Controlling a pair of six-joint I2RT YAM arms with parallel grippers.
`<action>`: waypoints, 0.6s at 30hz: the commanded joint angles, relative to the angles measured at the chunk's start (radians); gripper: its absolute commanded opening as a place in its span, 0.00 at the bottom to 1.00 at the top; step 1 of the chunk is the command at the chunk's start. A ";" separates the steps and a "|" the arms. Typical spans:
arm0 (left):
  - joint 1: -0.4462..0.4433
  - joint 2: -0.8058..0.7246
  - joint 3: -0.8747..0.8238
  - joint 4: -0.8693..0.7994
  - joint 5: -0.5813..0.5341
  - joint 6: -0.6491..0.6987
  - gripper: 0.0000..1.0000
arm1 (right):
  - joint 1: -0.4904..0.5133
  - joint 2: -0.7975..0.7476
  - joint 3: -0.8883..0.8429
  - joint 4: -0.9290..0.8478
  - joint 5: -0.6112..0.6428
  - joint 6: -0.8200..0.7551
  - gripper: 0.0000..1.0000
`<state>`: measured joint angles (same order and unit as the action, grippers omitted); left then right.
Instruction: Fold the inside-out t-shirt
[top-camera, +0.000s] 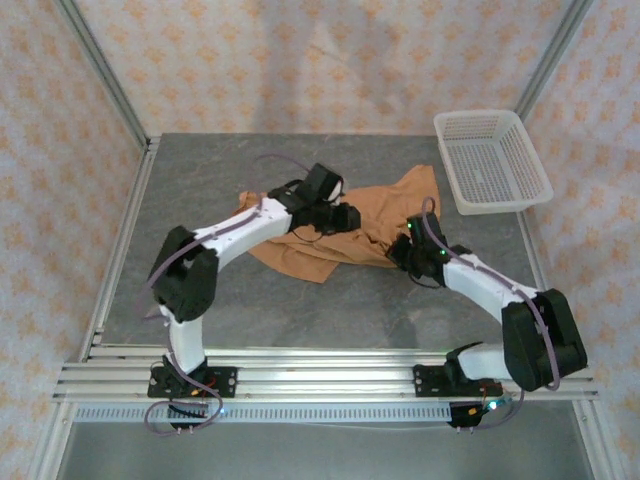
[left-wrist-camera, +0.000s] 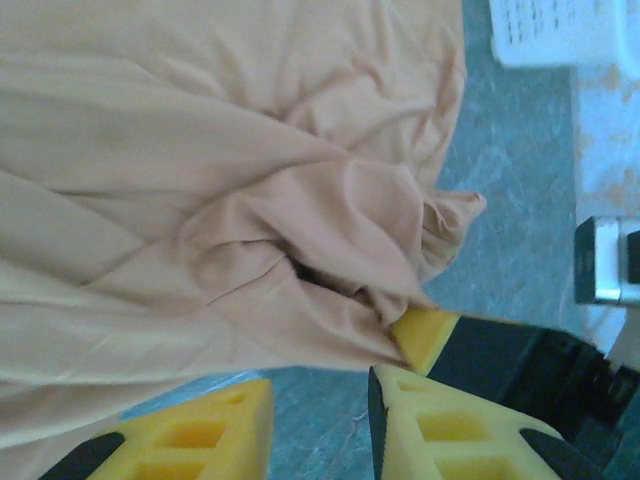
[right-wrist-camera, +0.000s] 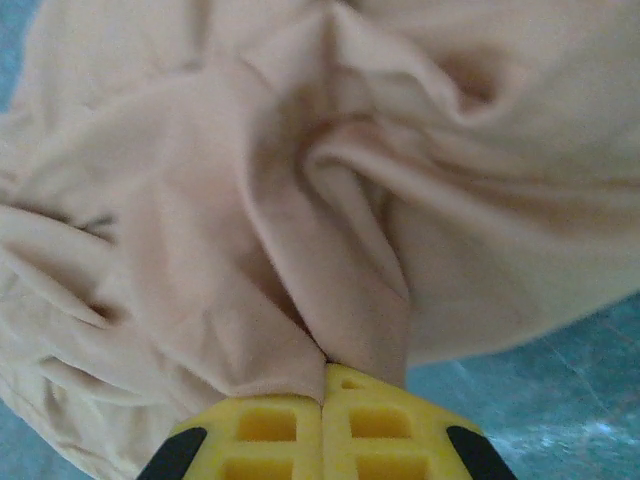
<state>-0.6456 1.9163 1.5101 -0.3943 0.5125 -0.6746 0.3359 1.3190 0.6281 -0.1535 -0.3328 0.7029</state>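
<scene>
Our right gripper (right-wrist-camera: 322, 398) clamps the t-shirt (top-camera: 385, 205) at four o'clock. Our left gripper (left-wrist-camera: 320, 420) stands with fingers apart, so we should lift gently.

Bare table (top-camera: 200, 185) left; t-shirt (top-camera: 395, 200) centre; basket (top-camera: 492, 162) far right.

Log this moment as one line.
left tool: open, holding nothing | right tool: shut on t-shirt fold | t-shirt: crumpled, unfolded, on table
</scene>
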 joint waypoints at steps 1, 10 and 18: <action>-0.039 0.074 0.018 0.062 0.076 -0.037 0.32 | -0.001 0.002 -0.081 0.143 -0.035 0.015 0.00; -0.052 0.184 0.072 0.040 0.040 0.003 0.41 | -0.001 0.004 -0.112 0.165 -0.020 0.011 0.00; -0.047 0.226 0.127 -0.012 -0.016 0.041 0.45 | -0.010 -0.022 -0.135 0.146 -0.018 -0.006 0.00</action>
<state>-0.7006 2.1201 1.5967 -0.3717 0.5514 -0.6758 0.3347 1.3296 0.5186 -0.0128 -0.3637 0.7124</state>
